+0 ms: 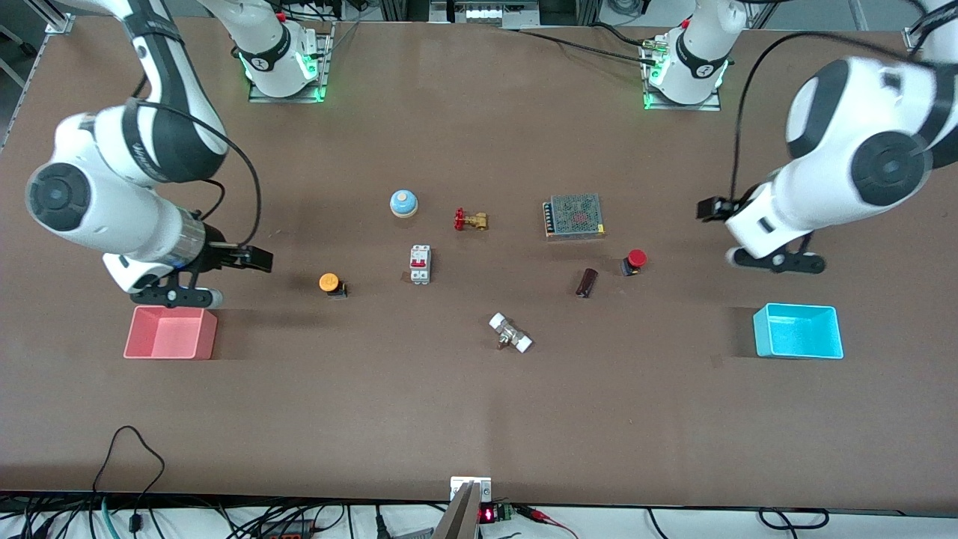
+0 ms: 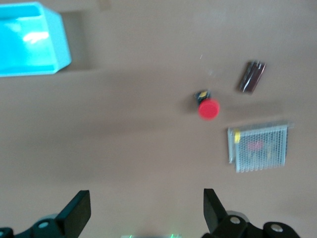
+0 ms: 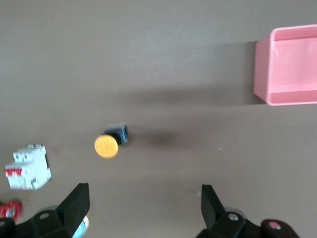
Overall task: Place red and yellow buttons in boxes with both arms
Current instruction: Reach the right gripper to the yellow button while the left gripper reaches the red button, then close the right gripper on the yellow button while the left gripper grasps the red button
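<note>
While both buttons sit on the counter (image 1: 479,419), the released left gripper (image 2: 143,210) hangs apparently above bare counter near the cyan box (image 1: 798,331); the right gripper (image 3: 143,208), also released, hangs beside the pink box (image 1: 171,333). The red button (image 1: 634,261) and yellow button (image 1: 331,284) lie outside the boxes.

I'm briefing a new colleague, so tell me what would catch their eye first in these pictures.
The two bright boxes stand out: the salmon-pink box at the right arm's end of the table and the cyan box at the left arm's end. Between them lie the yellow button and red button. The right gripper and left gripper hover empty, jaws open.
</note>
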{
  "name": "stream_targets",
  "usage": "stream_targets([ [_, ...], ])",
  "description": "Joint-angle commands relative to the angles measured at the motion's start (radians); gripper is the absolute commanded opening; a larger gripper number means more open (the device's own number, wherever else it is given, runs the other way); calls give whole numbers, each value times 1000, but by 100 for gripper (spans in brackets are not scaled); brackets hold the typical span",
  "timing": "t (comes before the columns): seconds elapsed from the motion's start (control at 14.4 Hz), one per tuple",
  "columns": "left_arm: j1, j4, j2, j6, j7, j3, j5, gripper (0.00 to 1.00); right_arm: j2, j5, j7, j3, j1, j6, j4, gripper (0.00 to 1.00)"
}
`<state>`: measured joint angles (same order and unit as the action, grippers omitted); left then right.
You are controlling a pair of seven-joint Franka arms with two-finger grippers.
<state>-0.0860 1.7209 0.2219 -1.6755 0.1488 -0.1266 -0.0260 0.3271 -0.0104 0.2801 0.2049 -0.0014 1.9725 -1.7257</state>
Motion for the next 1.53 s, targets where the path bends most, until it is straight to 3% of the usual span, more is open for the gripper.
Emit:
stream_targets([
  [0.0,-6,141,-4,-192,128,-50,18,100,42,4,60,8,33,100,-25,100],
  [0.42,-35,396,2,-597,169,-61,14,100,124,78,73,14,90,232,-57,100],
  [0.9,-50,433,114,-785,229,-59,0,100,237,142,131,28,136,365,-75,100],
  [1.46,-49,479,181,-926,235,-59,0,100,240,162,128,30,133,376,-126,100],
])
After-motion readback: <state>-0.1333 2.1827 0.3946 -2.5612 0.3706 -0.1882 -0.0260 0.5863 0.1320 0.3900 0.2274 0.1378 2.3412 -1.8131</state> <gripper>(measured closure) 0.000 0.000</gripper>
